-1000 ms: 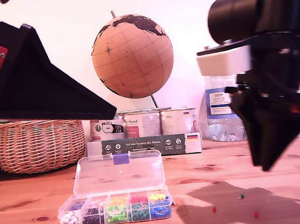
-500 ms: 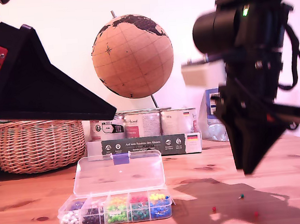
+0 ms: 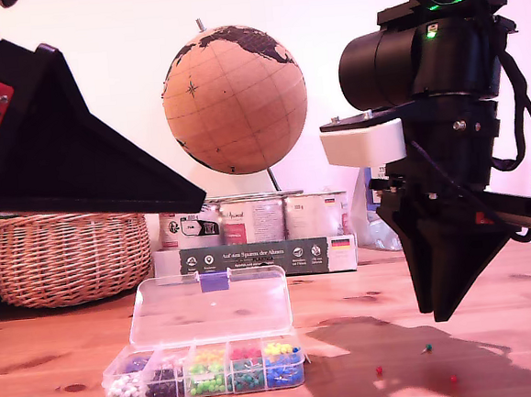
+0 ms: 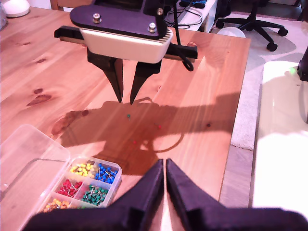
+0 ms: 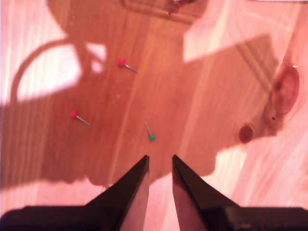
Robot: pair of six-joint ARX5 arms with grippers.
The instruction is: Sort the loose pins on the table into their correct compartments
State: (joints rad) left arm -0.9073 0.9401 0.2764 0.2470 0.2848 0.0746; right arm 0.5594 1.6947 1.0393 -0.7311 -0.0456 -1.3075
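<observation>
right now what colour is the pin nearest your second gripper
Green pin, clearest in the second wrist view.

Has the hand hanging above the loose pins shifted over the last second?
Yes. My second hand has swung toward the exterior view's left, nearer the globe, and now hangs just above the green pin.

Warm orange-brown pine surface (image 3: 366, 305) with dark knots; two red pins (image 5: 73, 114) and one green pin (image 5: 151, 137); clear box (image 3: 205, 369) with blue-purple clasp (image 3: 214, 281), holding white, green, red, yellow, blue heads
</observation>
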